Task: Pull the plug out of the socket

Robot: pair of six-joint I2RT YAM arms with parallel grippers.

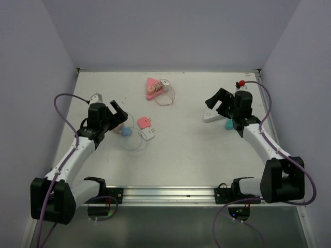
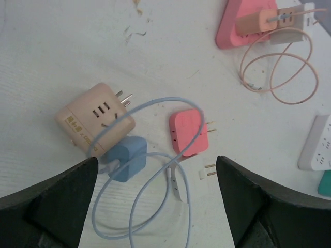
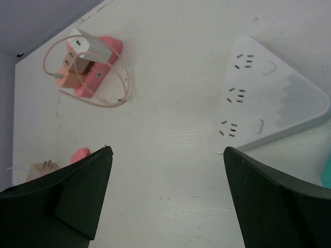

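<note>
Pink adapter (image 1: 144, 122) and white plug (image 1: 148, 134) lie near-side of the pink triangle strip (image 1: 151, 88); small red item (image 1: 239, 83) well right of it.

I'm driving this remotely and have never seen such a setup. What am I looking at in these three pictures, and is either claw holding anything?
Two robot arms are bolted at the near edge of a white table. The wide picture looks down from above and behind them. The other two pictures come from a camera on each wrist, with that arm's own dark fingers at the bottom.

The left gripper hangs open over a beige cube adapter with a blue plug set against it. A pink square adapter lies beside them.

The right gripper is open over a white triangular power strip, whose visible sockets are empty.

Farther back lies a pink triangular socket block with an orange plug in it.

Neither gripper holds anything.
</note>
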